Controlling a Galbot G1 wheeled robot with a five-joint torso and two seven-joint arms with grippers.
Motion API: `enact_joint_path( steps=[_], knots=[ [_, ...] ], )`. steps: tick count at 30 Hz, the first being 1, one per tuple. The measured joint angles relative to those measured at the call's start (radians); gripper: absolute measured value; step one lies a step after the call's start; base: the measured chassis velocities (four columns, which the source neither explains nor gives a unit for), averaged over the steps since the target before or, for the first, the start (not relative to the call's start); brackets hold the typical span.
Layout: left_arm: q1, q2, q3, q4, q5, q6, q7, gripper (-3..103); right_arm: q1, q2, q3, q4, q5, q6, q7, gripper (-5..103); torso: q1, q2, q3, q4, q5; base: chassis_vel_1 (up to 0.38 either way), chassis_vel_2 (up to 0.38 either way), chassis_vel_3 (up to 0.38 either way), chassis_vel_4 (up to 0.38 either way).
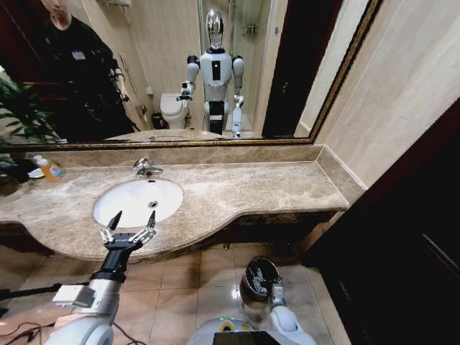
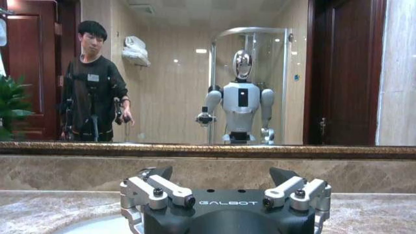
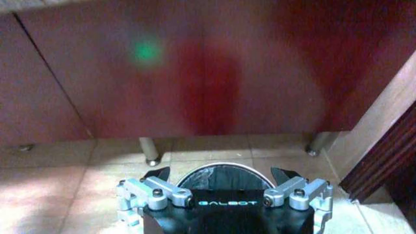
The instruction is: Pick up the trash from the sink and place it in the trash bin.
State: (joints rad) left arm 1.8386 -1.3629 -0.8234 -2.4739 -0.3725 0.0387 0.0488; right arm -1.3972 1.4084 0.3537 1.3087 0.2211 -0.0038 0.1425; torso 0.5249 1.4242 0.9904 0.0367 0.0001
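Note:
The sink (image 1: pixel 129 195) is a white oval basin in the beige marble counter, with a chrome tap (image 1: pixel 144 167) behind it. I can make out no trash in it. My left gripper (image 1: pixel 134 218) hovers at the basin's near rim, open and holding nothing. In the left wrist view, the left gripper (image 2: pixel 221 174) faces the mirror with its fingers spread, a sliver of the sink (image 2: pixel 97 227) beneath. The trash bin (image 1: pixel 259 277) stands on the floor below the counter. My right gripper (image 3: pixel 221 170) is open and holds nothing, directly over the trash bin (image 3: pixel 206 176).
A bottle of orange liquid (image 1: pixel 50 170) stands at the counter's back left beside a plant (image 1: pixel 21 115). A dark wood door (image 1: pixel 402 237) closes off the right. Metal cabinet legs (image 3: pixel 151 152) rise from the tiled floor behind the bin. A person is reflected in the mirror (image 1: pixel 180 65).

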Motion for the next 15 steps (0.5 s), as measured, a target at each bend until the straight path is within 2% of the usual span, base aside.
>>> enact_joint_path(
  steps=[5,7,10,11,15],
  knots=[
    [0.000,0.000,0.000,0.000,0.000,0.000,0.000,100,-0.050,-0.016,0.037,0.123,0.002,-0.022,-0.022,100,0.000,0.000,0.000,0.0001,0.0000,0.000,0.000,0.000,0.000],
    [0.000,0.000,0.000,0.000,0.000,0.000,0.000,100,-0.091,-0.002,0.093,0.232,0.010,-0.069,-0.072,100,0.000,0.000,0.000,0.0000,-0.0001,0.000,0.000,0.000,0.000],
    [0.000,0.000,0.000,0.000,0.000,0.000,0.000,100,-0.113,0.004,0.121,0.302,0.022,-0.096,-0.097,100,0.000,0.000,0.000,0.0000,0.0001,0.000,0.000,0.000,0.000],
    [0.000,0.000,0.000,0.000,0.000,0.000,0.000,100,-0.135,-0.002,0.137,0.378,0.048,-0.119,-0.104,100,0.000,0.000,0.000,0.0001,-0.0001,0.000,0.000,0.000,0.000],
    [0.000,0.000,0.000,0.000,0.000,0.000,0.000,100,-0.172,-0.013,0.156,0.530,0.087,-0.150,-0.091,100,0.000,0.000,0.000,0.0001,-0.0001,0.000,0.000,0.000,0.000]
  ],
)
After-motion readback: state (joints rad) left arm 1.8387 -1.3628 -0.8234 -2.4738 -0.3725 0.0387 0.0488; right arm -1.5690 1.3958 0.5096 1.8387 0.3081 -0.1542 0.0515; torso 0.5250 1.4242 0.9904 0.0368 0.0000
